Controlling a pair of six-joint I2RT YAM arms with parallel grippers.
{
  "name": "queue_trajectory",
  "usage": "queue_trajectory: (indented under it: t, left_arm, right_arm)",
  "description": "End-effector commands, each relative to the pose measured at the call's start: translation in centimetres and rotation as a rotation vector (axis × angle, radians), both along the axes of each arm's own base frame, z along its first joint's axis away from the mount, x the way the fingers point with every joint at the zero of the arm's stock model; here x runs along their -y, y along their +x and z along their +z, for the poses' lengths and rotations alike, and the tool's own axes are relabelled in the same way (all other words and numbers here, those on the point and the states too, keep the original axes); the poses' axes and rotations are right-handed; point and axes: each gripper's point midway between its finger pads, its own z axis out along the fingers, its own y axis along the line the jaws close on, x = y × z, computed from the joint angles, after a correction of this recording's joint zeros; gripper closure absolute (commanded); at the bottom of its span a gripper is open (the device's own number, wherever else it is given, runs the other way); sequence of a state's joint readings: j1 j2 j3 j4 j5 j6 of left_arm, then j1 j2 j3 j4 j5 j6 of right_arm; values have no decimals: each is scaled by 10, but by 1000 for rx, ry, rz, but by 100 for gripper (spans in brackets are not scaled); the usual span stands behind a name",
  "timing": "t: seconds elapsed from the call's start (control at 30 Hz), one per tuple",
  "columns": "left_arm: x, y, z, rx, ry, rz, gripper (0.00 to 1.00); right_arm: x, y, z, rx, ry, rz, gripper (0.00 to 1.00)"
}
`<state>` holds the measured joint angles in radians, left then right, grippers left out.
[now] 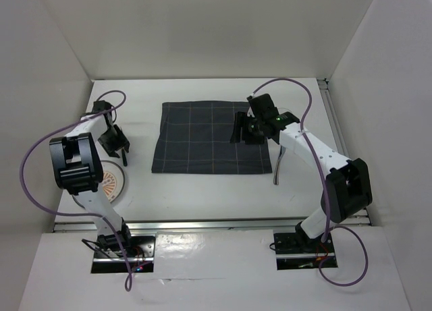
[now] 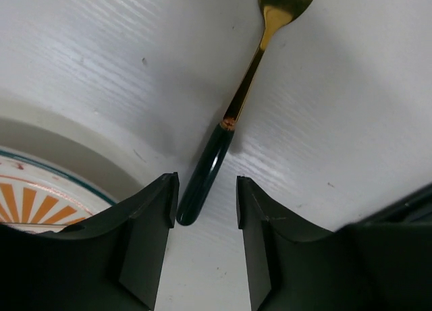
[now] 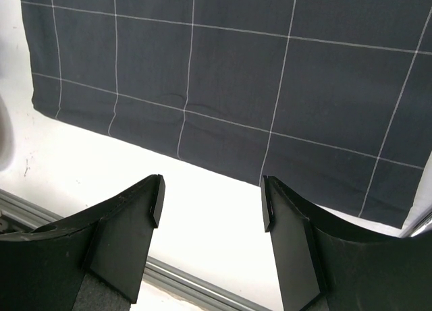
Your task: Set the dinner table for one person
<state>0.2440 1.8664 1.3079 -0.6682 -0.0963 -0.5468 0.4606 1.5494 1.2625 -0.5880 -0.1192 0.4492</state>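
Between left gripper (image 2: pixel 207 183) fingers (image 2: pixel 152 216) (parted): utensil (image 2: pixel 214 157)

The left arm (image 1: pixel 79 168) is folded near the left edge of the dinner table (image 1: pixel 202 193), and the left gripper (image 2: pixel 206 193) is aimed downward with its jaws parted. The right arm (image 1: pixel 317 156) is extended from the near right corner toward the middle; the right gripper (image 3: pixel 211 200) is likewise spread wide.
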Motion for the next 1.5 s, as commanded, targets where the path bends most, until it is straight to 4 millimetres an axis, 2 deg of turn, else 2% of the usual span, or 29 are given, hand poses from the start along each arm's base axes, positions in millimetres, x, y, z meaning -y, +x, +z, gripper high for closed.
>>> queue_trajectory:
  t: [0.0,0.1,0.23,0.33,0.43,0.47,0.53,0.6,0.63,0.7,0.77,0.8,0.83,0.87,0.9,0.93,0.97,1.0,1.07,1.1,1.17,1.2,1.3,1.33,1.47]
  left_arm:
    - [-4,17,3,38,21,-36,45]
    - [-2,17,0,40,13,-38,47]
    - [-1,13,-16,-4,1,-38,47]
    - [2,16,-17,0,-18,-44,48]
    - [1,18,-19,-3,-19,-44,53]
    - [-1,17,-23,-16,-8,-29,59]
    - [-4,20,-18,-11,2,-26,74]
    - [-4,23,-7,13,8,-26,89]
    - [-6,30,7,54,19,-26,94]
    - [6,40,31,96,5,-68,100]
    - [17,49,60,165,19,-126,100]
    - [33,57,74,203,29,-178,100]
    - [41,57,89,228,57,-227,100]
    - [50,60,96,245,66,-272,100]
    - [72,67,105,268,81,-363,100]
    - [83,63,108,256,73,-406,100]
    - [93,62,100,217,66,-443,100]
    - [111,63,101,208,75,-504,100]
    - [121,57,94,165,108,-533,100]
    - [134,52,85,141,110,-566,100]
    - [142,49,78,127,83,-533,100]
    - [153,48,68,107,45,-539,100]
    - [177,46,60,107,4,-574,100]
    - [183,44,53,92,-12,-578,100]
    - [199,45,40,72,-19,-602,100]
  right_arm:
    - [-4,4,20,50,20,-3,29]
    - [-1,3,22,50,18,-17,29]
    - [-1,6,26,61,16,-23,29]
    - [0,7,25,61,15,-36,29]
    - [2,6,24,56,3,-43,29]
    - [3,4,23,48,-1,-43,29]
    - [4,6,29,68,1,-51,29]
    - [7,6,28,64,-11,-58,29]
    - [7,6,28,64,-11,-58,29]
    - [8,7,28,64,-12,-70,29]
    - [9,5,27,56,-16,-70,29]
    - [9,5,27,56,-16,-70,29]
    - [8,7,30,64,-12,-71,29]
    - [9,7,30,67,-18,-77,29]
    - [9,7,30,64,-13,-83,29]
    - [10,10,34,75,-15,-91,29]
    - [12,12,33,78,-22,-115,29]
    - [14,9,36,83,-19,-116,29]
    - [19,11,42,113,-22,-145,29]
    - [20,9,49,130,-12,-146,29]
    - [27,12,54,151,-22,-173,29]
    - [32,11,56,149,-23,-184,29]
    - [43,12,62,163,-24,-211,29]
    - [49,11,57,150,-40,-225,29]
    - [58,8,65,166,-33,-246,29]
